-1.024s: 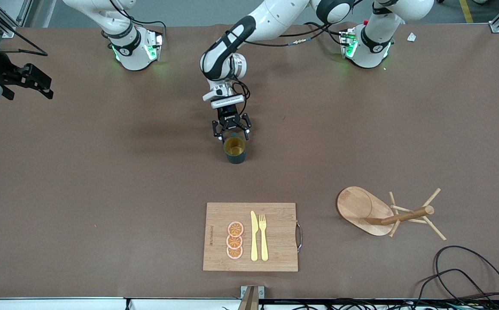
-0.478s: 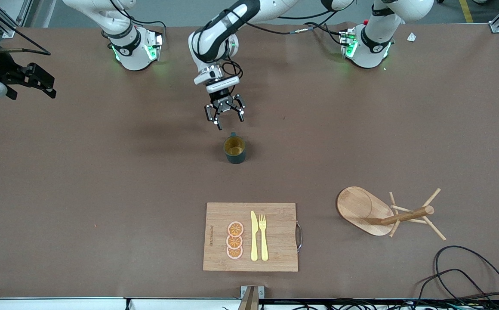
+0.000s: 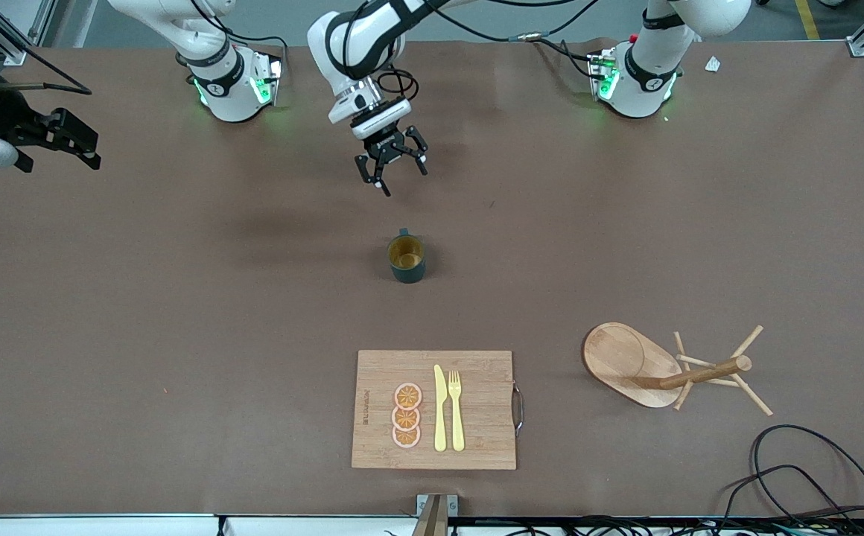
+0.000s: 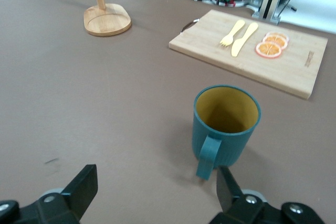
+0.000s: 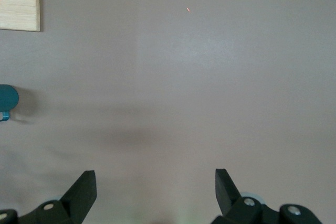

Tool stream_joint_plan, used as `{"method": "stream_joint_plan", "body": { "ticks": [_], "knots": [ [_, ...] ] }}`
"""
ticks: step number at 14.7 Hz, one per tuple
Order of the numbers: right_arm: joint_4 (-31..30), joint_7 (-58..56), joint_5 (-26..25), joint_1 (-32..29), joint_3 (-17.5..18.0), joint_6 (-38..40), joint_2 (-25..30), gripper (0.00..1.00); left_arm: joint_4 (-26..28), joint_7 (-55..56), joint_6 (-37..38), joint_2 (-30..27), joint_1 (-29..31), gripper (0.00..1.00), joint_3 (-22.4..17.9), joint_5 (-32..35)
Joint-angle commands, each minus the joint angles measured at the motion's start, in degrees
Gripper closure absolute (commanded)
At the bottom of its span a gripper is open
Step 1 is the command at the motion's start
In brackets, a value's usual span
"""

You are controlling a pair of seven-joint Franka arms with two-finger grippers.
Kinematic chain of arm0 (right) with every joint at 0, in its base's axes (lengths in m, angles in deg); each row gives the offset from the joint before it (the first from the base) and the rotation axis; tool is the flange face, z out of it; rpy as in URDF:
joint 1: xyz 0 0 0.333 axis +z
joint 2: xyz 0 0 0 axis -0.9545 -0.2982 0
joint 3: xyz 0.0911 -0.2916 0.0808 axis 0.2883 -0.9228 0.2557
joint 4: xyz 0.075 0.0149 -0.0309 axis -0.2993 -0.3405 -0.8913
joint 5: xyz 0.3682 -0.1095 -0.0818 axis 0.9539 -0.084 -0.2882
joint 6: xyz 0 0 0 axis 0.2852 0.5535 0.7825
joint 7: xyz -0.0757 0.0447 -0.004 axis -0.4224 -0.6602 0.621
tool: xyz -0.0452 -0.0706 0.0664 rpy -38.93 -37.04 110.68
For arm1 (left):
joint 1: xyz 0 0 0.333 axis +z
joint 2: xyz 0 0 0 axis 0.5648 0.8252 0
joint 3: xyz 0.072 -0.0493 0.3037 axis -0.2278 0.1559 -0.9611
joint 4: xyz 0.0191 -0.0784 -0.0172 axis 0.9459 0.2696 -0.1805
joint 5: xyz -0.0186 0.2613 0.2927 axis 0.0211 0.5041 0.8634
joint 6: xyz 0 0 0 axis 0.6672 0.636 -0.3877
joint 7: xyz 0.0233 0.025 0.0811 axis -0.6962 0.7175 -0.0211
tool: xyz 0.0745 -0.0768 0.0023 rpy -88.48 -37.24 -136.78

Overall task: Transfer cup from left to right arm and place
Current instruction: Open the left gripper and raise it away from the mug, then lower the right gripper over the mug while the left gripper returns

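A brown-covered desk point(image 3: 179, 313) fills the scene, with two white robot bases standing along its edge farthest from the front camera. At the middle of the desk the cup point(image 3: 407, 258) stands upright on its own, its dark teal smooth wall and yellowish inside plain to see, its handle turned toward the robots' bases. Nothing touches it.

The left end effector point(image 3: 391, 162) hangs in the air over bare desk between the cup and the bases, its fingers spread wide and holding nothing; in the left wrist view the cup stands ahead of the two black fingertips point(image 4: 84, 186), off to the right.

The right end effector point(image 3: 67, 141) hovers over the right arm's end of the desk, well apart from the cup, fingers likewise spread and empty. Its wrist view shows mostly bare brown surface, with a sliver of the teal cup point(image 5: 7, 100) at the picture's edge.

Nearer the front camera than the cup lies a wooden cutting board point(image 3: 477, 409) carrying three orange slices point(image 3: 407, 415), a yellow knife point(image 3: 439, 408) and a yellow fork point(image 3: 456, 409). Toward the left arm's end of the desk stands a wooden peg rack point(image 3: 663, 368) on an oval base, with a black cable point(image 3: 812, 469) looped near the desk's corner.
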State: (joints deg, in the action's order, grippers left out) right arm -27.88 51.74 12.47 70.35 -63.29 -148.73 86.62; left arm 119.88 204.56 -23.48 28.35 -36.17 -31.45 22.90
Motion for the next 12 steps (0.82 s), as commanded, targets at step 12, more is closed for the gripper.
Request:
{"method": "stream_joint_plan", "body": {
  "ticks": [12],
  "knots": [
    [-0.61,30.88,4.37,11.86,1.79,-5.46,-0.79,0.0,0.82,-38.87,1.99,-22.74,28.43,0.0,-0.15,-21.8]
  ]
}}
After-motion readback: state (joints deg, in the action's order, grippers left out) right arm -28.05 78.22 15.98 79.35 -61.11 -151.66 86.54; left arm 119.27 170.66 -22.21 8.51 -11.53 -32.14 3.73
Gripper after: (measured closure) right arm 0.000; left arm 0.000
